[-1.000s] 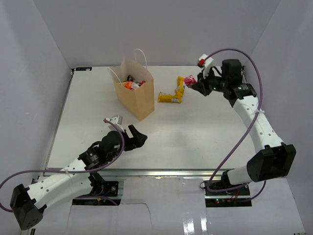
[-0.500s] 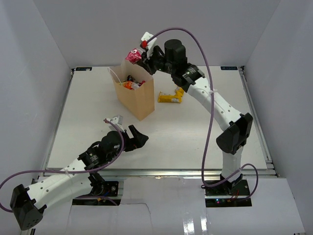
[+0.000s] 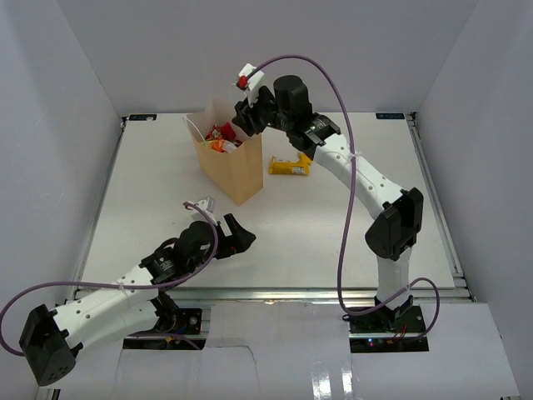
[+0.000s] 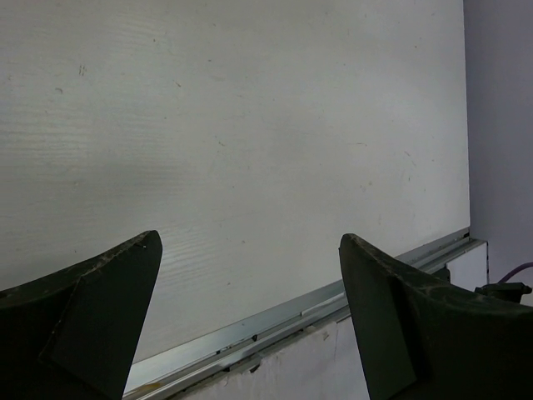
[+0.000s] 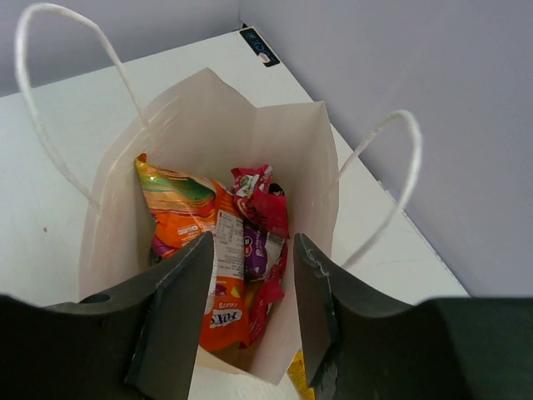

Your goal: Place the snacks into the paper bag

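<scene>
The right gripper [image 3: 244,119] hangs directly over the mouth of the paper bag [image 3: 236,171], which stands upright at the far left-centre of the table [image 3: 333,225]. Its fingers [image 5: 179,317] are spread apart with nothing between them. The wrist view looks straight down between them onto an orange packet [image 5: 187,208] and a pink packet [image 5: 262,204] lying among other wrappers at the bottom of the bag. What looks to be left of the task is two yellow packets [image 3: 289,167], one of which lies flat on the table just beside the bag's right side, not touching it as far as the top view shows. From the right gripper it lies to the right and a little nearer, and lower, down at table level. Its long axis runs roughly left to right, so a grasp would likely go best across the short width, with the fingers lined up near to far. (The right forearm covers the table just beyond the packet's right end, and partly hides the other yellow packet there.) The left gripper [image 3: 237,237] sits low at the near side, its fingers also apart and empty over bare table — well apart from the yellow packets, and with the bag partly in the way. The right arm is plainly the nearer one for this pick.
</scene>
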Tool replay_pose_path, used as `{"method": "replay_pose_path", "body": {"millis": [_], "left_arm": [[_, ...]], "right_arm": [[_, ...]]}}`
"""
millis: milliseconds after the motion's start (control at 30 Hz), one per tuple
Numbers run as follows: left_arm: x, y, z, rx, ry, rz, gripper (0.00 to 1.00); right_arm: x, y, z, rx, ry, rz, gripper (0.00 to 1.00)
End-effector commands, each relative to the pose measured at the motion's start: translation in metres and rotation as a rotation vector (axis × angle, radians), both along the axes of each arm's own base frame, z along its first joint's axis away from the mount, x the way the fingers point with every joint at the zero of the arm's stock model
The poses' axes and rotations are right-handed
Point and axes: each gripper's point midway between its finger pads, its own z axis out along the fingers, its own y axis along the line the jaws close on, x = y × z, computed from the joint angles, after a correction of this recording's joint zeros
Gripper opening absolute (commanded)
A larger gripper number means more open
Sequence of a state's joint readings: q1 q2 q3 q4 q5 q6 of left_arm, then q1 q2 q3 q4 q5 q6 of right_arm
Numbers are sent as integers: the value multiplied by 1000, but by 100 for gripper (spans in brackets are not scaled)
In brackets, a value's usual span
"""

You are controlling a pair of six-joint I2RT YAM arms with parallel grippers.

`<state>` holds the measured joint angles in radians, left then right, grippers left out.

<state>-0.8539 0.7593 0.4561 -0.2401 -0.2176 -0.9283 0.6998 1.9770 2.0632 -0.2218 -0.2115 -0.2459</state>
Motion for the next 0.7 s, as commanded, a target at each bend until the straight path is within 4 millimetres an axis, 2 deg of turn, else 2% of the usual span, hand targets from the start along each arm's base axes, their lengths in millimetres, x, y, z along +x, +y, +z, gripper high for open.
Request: {"method": "replay_pose_path", "body": {"millis": [0, 33, 67, 100, 167, 200, 233, 267, 300, 333, 367, 400, 433, 467, 500, 533, 567, 600, 667], "left_arm": [[3, -9, 13, -23, -29, -30, 98], [4, -10, 15, -22, -31, -33, 98], [4, -11, 15, -19, -29, -35, 98], [4, -11, 14, -17, -29, -37, 98], [4, -11, 13, -15, -29, -36, 98], [5, -11, 12, -14, -31, -35, 98], [5, -11, 13, -15, -36, -35, 98], [6, -12, 11, -10, -34, -36, 98], [6, -12, 10, -7, -35, -37, 98], [7, -13, 11, -6, -37, -40, 98], [8, -14, 12, -4, -38, -42, 98], [8, -16, 10, 3, -32, -45, 98], [9, -16, 9, 8, -29, -46, 98], [9, -17, 8, 12, -27, -50, 98], [10, -18, 7, 14, -27, -51, 98], [10, -19, 6, 16, -24, -57, 98], [10, -20, 5, 19, -21, -57, 98], [11, -21, 5, 18, -19, -60, 98], [11, -23, 2, 26, -10, -63, 98]], "right_arm": [[-17, -26, 61, 116, -54, 3, 50], [-21, -38, 72, 136, -49, -1, 50], [-24, -45, 71, 142, -23, 19, 49], [-15, -65, 64, 143, 15, -6, 49], [-19, -83, 36, 133, 117, 15, 49], [-10, -102, 22, 117, 147, -10, 50], [-12, -111, -6, 50, 170, 24, 56], [-20, -114, -18, 22, 183, 107, 71], [-14, -128, -31, -17, 180, 111, 81], [-15, -135, -55, -75, 217, 134, 87], [-13, -140, -66, -153, 133, 199, 89], [-5, -148, -86, -209, 132, 218, 89], [-11, -155, -106, -267, 159, 259, 89], [-6, -158, -107, -342, 18, 357, 87], [-4, -164, -116, -387, -16, 400, 85], [0, -167, -138, -429, -19, 451, 85], [-3, -171, -150, -501, -79, 530, 85], [6, -172, -163, -533, -91, 555, 85], [16, -174, -175, -579, -115, 576, 86]]}}
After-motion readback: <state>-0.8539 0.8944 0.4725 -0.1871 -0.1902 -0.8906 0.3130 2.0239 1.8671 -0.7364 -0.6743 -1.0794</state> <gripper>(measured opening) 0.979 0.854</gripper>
